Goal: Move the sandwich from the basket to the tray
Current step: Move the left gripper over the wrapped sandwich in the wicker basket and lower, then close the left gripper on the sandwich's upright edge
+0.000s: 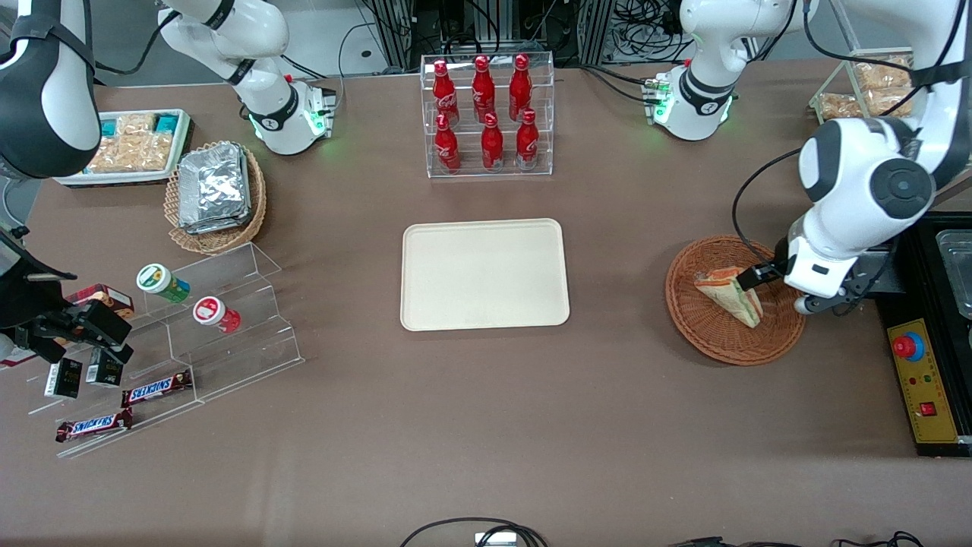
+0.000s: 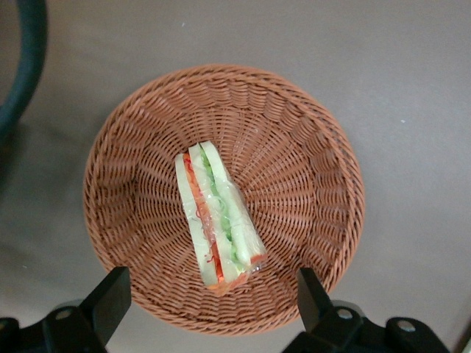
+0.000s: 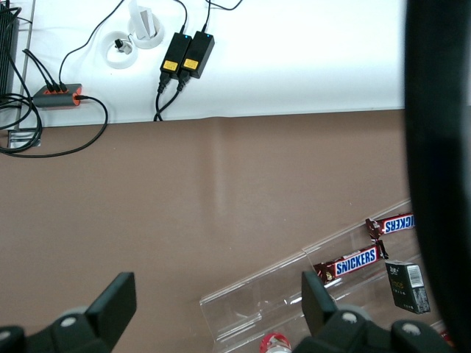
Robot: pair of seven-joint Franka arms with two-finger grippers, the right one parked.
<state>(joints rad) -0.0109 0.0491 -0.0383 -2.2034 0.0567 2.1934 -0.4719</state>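
The gripper (image 2: pixel 210 309) hangs above the basket (image 2: pixel 316 147), with its two fingers (image 2: pixel 110 298) spread wide and nothing between them. In the front view the gripper (image 1: pixel 759 277) is over the rim of the basket that lies toward the working arm's end of the table, and one dark finger reaches in close to the sandwich (image 1: pixel 733 292). The sandwich (image 2: pixel 217 220) lies inside the basket, on the woven floor, with its filling edge turned up toward the wrist camera, so the green, white and orange-red layers are visible. This is the relation that matters for the coming move: in the wrist view the long axis of the wedge runs away from the gripper, roughly across the line that joins the two fingers, only a little tilted. So the fingers stand on the two bread sides of the wedge, and I judge that a closing would press on the short way, which is the good way for a grasp. The near end of the sandwich lies between the fingers but clearly lower than them, so the gripper has to go down first, and perhaps a little forward, to take it nearer the middle. The tray (image 1: pixel 486 273) lies bare in the middle of the table, well apart from the basket, toward the parked arm.
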